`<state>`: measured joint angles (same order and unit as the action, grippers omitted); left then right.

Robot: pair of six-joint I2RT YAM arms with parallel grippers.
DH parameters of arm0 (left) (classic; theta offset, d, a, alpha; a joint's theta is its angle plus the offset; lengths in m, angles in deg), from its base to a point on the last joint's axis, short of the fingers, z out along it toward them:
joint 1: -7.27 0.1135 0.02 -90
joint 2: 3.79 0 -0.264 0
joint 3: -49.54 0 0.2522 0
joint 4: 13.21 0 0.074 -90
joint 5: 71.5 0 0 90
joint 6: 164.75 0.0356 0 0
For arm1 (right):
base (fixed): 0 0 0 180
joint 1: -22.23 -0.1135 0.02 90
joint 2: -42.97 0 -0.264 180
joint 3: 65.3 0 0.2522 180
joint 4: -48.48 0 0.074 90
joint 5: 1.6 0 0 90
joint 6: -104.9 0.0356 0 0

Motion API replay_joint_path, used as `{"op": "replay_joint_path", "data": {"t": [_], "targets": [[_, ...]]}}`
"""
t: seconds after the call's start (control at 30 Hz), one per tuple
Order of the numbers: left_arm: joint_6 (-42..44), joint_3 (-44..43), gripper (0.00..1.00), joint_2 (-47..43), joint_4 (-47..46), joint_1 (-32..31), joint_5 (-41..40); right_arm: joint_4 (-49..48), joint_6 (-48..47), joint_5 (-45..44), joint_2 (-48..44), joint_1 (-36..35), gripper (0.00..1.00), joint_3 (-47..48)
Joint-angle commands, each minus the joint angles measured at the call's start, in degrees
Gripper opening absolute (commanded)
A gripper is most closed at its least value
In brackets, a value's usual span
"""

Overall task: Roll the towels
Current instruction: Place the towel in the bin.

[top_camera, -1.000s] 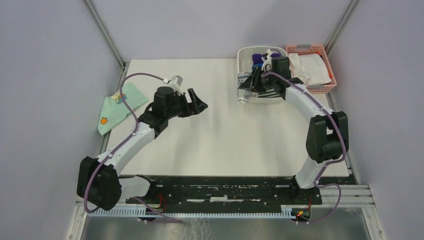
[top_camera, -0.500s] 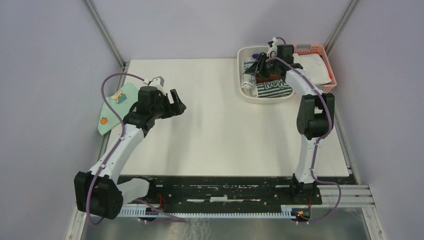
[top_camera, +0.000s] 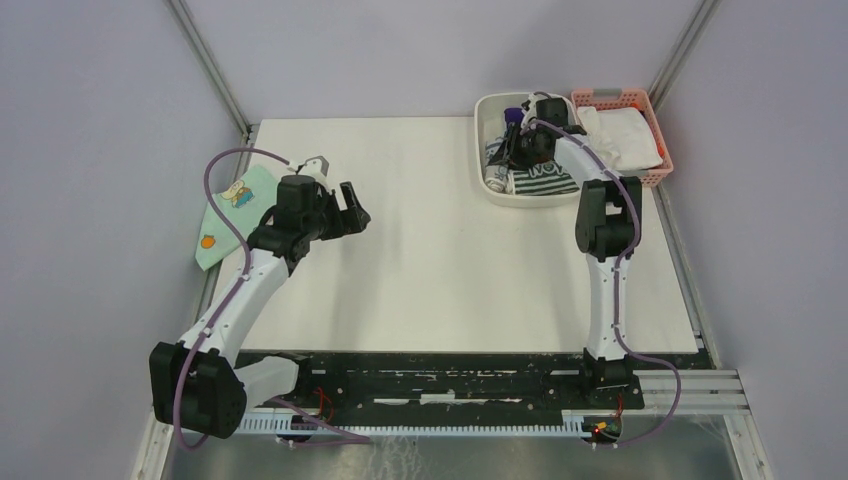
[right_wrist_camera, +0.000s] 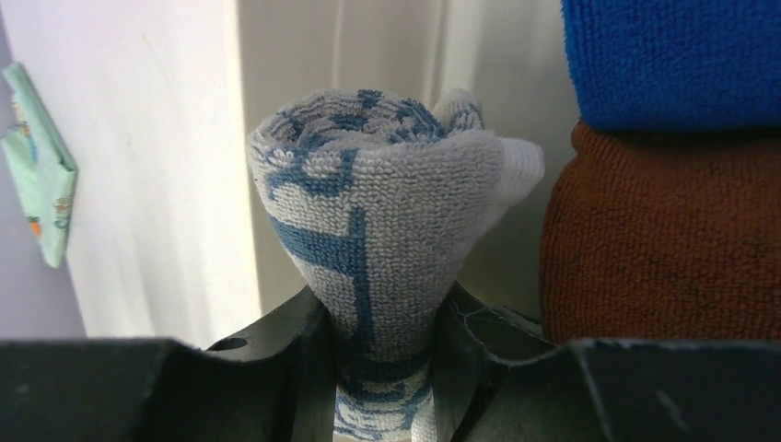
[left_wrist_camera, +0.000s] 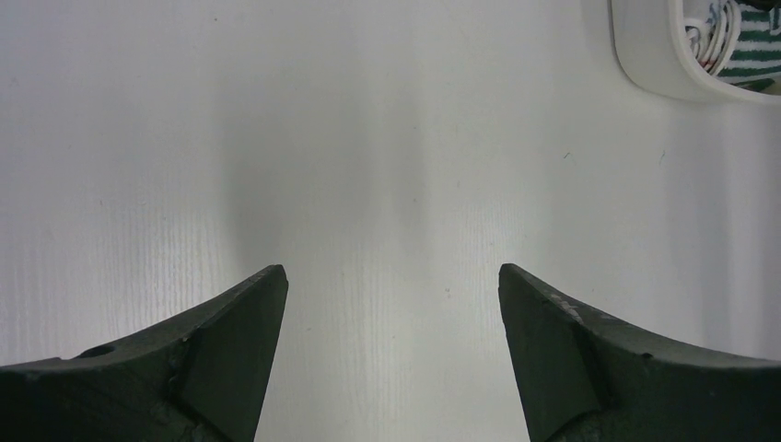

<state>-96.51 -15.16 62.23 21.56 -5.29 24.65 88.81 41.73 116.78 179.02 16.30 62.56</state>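
The blue-grey patterned towel (right_wrist_camera: 387, 221) is rolled and pinched between my right gripper's (right_wrist_camera: 385, 350) fingers, inside the white tub (top_camera: 487, 103) at the back right. It also shows in the top view (top_camera: 495, 170). The green-and-white striped towel (top_camera: 545, 178) with white lettering lies rolled in the same tub; its edge shows in the left wrist view (left_wrist_camera: 737, 41). My right gripper (top_camera: 515, 150) reaches into the tub. My left gripper (top_camera: 355, 207) is open and empty over the bare table, fingers (left_wrist_camera: 230, 341) wide apart.
A blue roll (right_wrist_camera: 672, 55) and a brown roll (right_wrist_camera: 663, 239) lie beside the held towel; a purple roll (top_camera: 514, 115) is at the tub's back. A pink basket (top_camera: 655, 120) with white cloth stands right of the tub. A mint-green printed cloth (top_camera: 232, 210) lies at the left edge.
My right arm has stretched further and its gripper has moved down into the tub, now clamped on the blue-grey roll. My left arm pulled back left earlier and has since held still.
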Motion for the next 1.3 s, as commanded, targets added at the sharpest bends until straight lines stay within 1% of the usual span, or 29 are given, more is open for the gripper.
{"op": "replay_joint_path", "data": {"t": [0.0,0.13,0.27,0.4,0.47,0.63,0.77,0.93,1.1,1.27], "targets": [[2.9,0.2,0.90,0.4,-0.9,0.4,0.5,10.0,-6.5,-8.3,3.2,-0.6,0.38,7.4],[3.0,-0.2,0.90,1.4,-0.6,0.4,1.4,15.8,-9.4,-13.6,5.9,-2.3,0.41,11.4],[3.2,-0.3,0.89,2.0,-0.4,0.4,2.0,18.8,-9.4,-17.3,8.7,-3.4,0.45,13.0],[3.3,-0.1,0.89,2.2,-0.2,0.4,2.2,18.3,-8.6,-19.9,9.1,-3.7,0.52,11.8],[3.4,-0.2,0.89,2.3,-0.1,0.4,2.3,17.8,-8.5,-19.8,8.7,-3.9,0.55,11.3],[3.6,-0.4,0.89,2.7,0.2,0.5,2.6,13.0,-8.5,-16.0,4.6,-3.9,0.64,8.3],[3.6,-0.3,0.89,2.7,0.2,0.5,3.0,8.9,-8.2,-13.7,0.3,-3.9,0.67,4.8],[3.6,-0.4,0.89,2.6,0.3,0.5,3.1,5.5,-7.8,-14.1,-4.5,-3.9,0.69,1.1],[3.7,-0.4,0.89,2.3,0.5,0.5,3.1,5.0,-7.8,-14.3,-7.1,-3.9,0.71,0.9],[3.8,-0.5,0.89,1.9,0.8,0.4,2.9,6.2,-8.3,-16.5,-8.5,-3.9,0.74,0.8]]}}
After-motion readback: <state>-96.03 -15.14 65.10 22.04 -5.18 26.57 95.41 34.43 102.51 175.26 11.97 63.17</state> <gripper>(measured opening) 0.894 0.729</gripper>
